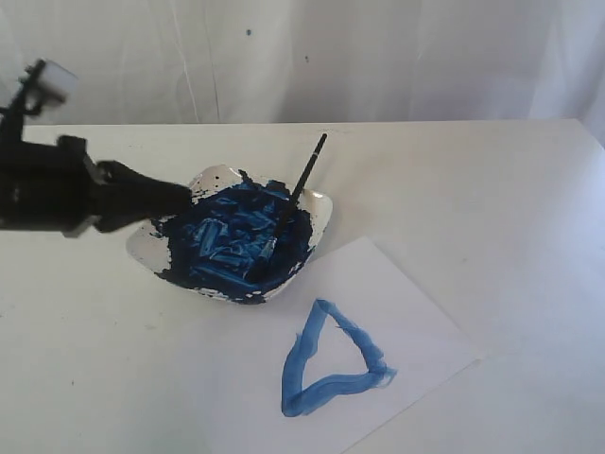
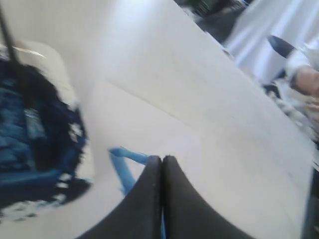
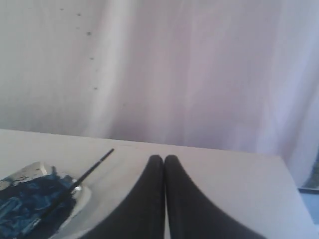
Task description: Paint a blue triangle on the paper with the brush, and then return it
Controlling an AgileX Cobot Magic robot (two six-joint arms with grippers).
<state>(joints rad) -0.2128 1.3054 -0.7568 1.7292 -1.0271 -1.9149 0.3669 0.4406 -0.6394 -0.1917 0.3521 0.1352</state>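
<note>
White fabric drape [image 1: 378, 57] backs a white tabletop [image 1: 492, 189], on which the landmark is a white square dish [image 1: 321, 203] smeared with dark blue paint.

1. Brush position. The thin black-handled brush [image 1: 295, 199] with a silver ferrule lies in the dish, bristles down in the paint near the dish's near right rim. Its long axis slants up and over the dish's far rim, with the handle end free in the air.
2. Paper. The plain white rectangular paper [image 1: 416, 312] lies flat, one corner just beside the dish's near rim. The thick-stroked blue triangle [image 1: 336, 386] on it is a closed outline.
3. Left gripper [image 2: 162, 160]. The fingers are pressed together and hold nothing. The tip is at the dish's left rim, so the brush lies across the dish from it, apart from the fingers.
4. Right gripper [image 3: 163, 158]. The fingers are likewise together and empty. It sits well apart from the dish, with the brush handle pointing roughly toward its side.

Assessment: painting and return appear complete. The left arm is the nearer one, and the remaining move is judged to be a withdrawal clear of the dish rim and the slanted handle.
</note>
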